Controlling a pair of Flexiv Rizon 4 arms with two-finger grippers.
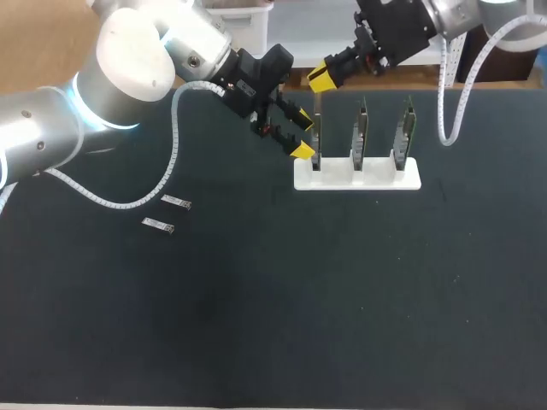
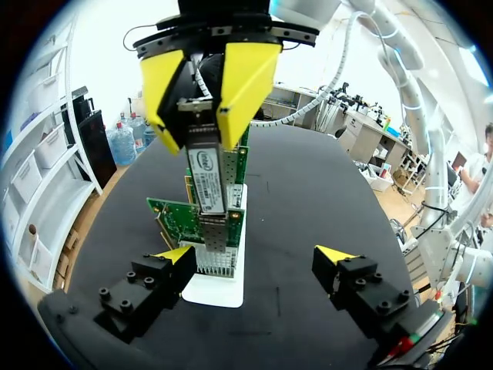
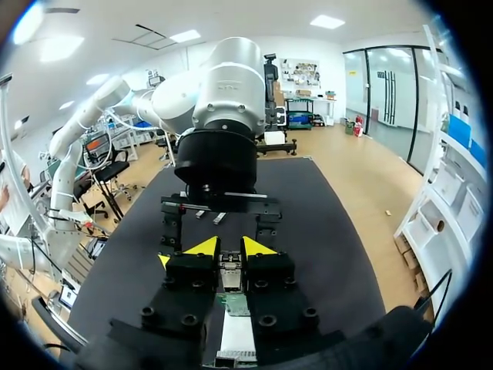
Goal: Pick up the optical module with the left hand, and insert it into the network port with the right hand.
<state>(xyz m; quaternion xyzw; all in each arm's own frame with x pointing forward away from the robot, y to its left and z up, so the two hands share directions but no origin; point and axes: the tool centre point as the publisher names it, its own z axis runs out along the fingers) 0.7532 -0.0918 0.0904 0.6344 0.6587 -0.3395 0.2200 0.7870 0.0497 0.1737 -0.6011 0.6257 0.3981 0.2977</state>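
Closest to my left wrist camera, my left claw (image 2: pixel 256 254) stands with its two yellow-tipped fingers spread wide and nothing between them. It hovers just beside the end of the white rack (image 2: pixel 219 289) that is nearest my left arm.

That rack sits on the dark table (image 1: pixel 299 299) and holds three green cards (image 1: pixel 361 128), each upright in its own slot, side by side in a row.

Above the end card, the one nearest my left claw, my right claw (image 2: pixel 204 100) points down with both fingers clamped on the optical module (image 2: pixel 206 181), one on each side. The module hangs upright, and its lower end meets the metal network port (image 2: pixel 214 235) on that card's edge. How deep it sits in the port I cannot tell.

Well apart from the rack, two spare modules (image 1: pixel 175 202) lie flat on the table beneath my left arm, near each other but not touching.
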